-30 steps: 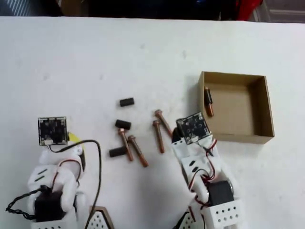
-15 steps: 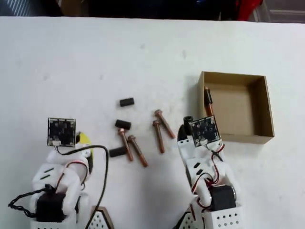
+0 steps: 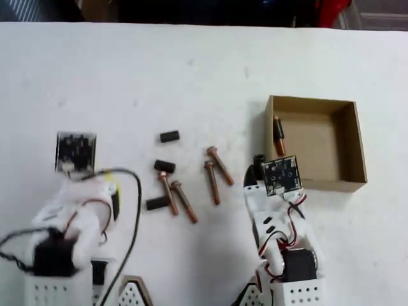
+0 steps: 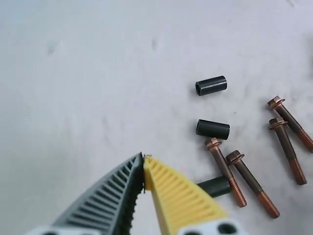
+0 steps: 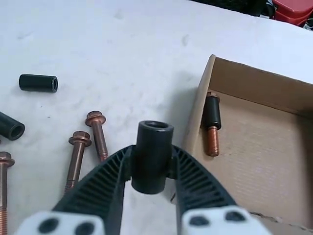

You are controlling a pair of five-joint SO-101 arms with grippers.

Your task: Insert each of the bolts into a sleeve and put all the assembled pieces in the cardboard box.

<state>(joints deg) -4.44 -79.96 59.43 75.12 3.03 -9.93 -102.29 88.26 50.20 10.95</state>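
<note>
White tabletop (image 3: 191, 70): right jaws grasp a black sleeve (image 5: 152, 155) upright, bore up; the nearest bolt (image 3: 212, 183) lies just to its left, shank toward the arms; left jaws are clenched, empty.

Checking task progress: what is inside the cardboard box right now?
One sleeved bolt lies against a wall of the cardboard box; other visible floor is bare. The right arm covers its near corner.

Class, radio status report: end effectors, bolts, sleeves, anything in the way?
Left end effector shut, empty. Right end effector shut on sleeve, beside cardboard box. Four bolts loose; one assembled piece boxed. Nothing blocking.
</note>
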